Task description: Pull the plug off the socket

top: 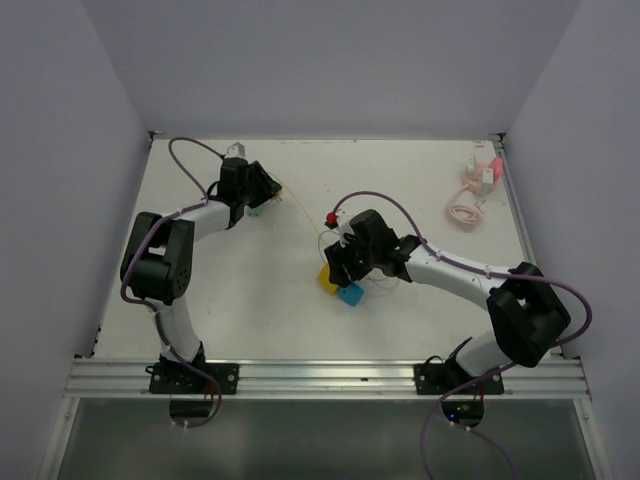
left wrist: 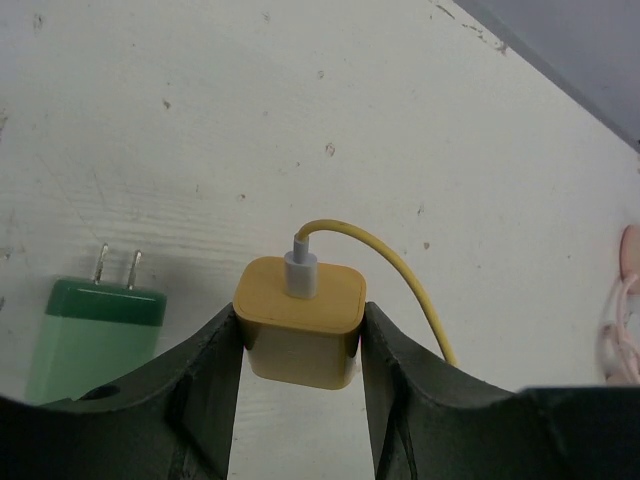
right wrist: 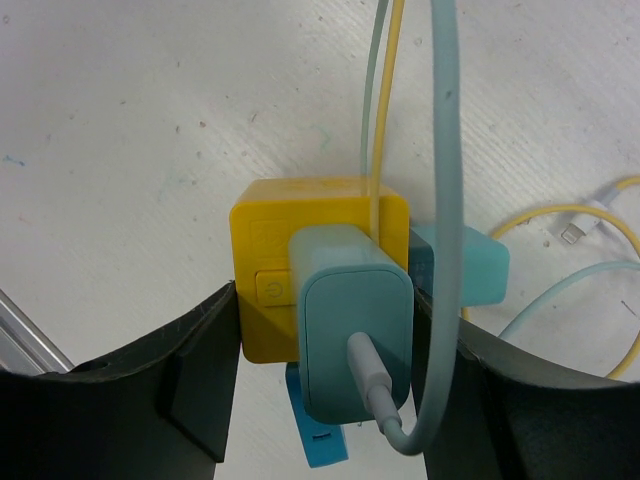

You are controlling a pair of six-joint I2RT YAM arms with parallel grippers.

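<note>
L fingers (left wrist: 205,395) pinch 1 plug (left wrist: 300,320); R fingers (right wrist: 190,390) clasp 1 socket (right wrist: 262,265).

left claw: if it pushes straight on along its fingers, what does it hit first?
The yellow charger clamped in the left claw, with its cable leading. Past that, probably bare table, though depth is unclear. The green charger sits off-line to the side.

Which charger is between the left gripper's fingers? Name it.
The yellow charger, cable plugged in, clamped by the left gripper; the green charger lies loose beside it, prongs bare.
</note>
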